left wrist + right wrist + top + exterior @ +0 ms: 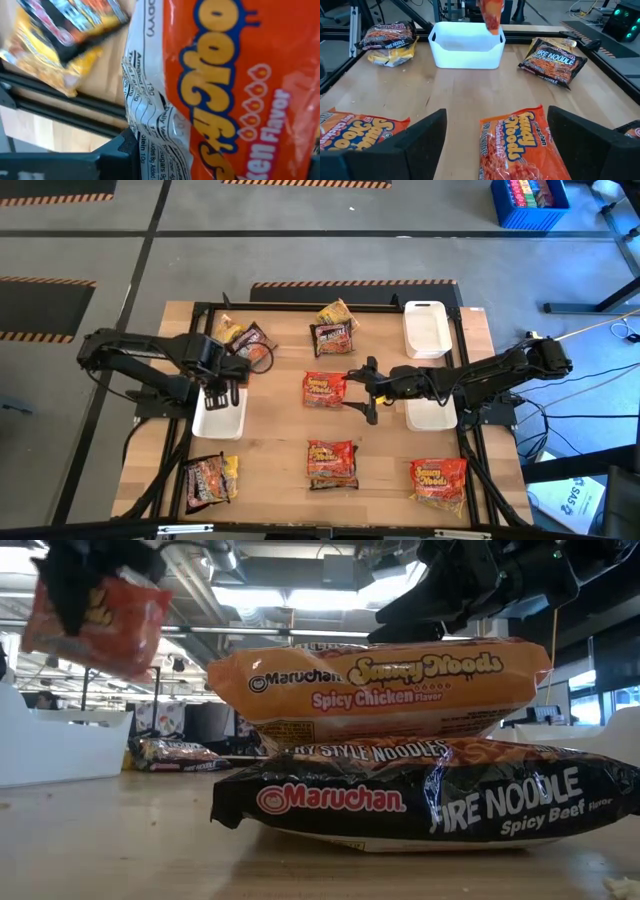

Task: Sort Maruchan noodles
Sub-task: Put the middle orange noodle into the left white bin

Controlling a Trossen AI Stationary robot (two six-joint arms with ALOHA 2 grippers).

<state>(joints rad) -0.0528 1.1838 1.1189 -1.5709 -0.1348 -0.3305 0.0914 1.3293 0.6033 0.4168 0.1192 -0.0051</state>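
Note:
My left gripper (240, 365) points down over the far end of a white tray (220, 420) at the table's left. It is shut on an orange Maruchan packet (95, 625), which also shows in the right wrist view (491, 14) hanging over the tray. My right gripper (362, 388) is open near the table's middle and points toward the left edge. Its fingers hover well above the table, at the right edge of an orange packet (520, 145) that lies flat, and touch nothing. An orange packet (380, 685) lies flat on a dark Fire Noodle packet (430, 802) near the front. My left gripper pinches the orange packet by its upper end (70, 595) between its two fingers, from above, pointing down. The packet hangs below the fingers, tilted and clear of the tray and table. In the left wrist view the packet (225, 90) fills the picture beside one finger (125, 150).
Dark and yellow packets lie at the far left (245, 337), far middle (335, 325) and near left (210, 478). An orange packet (438, 480) lies near right. Two more white trays (425, 328) (432, 418) stand at the right. A black frame rims the table.

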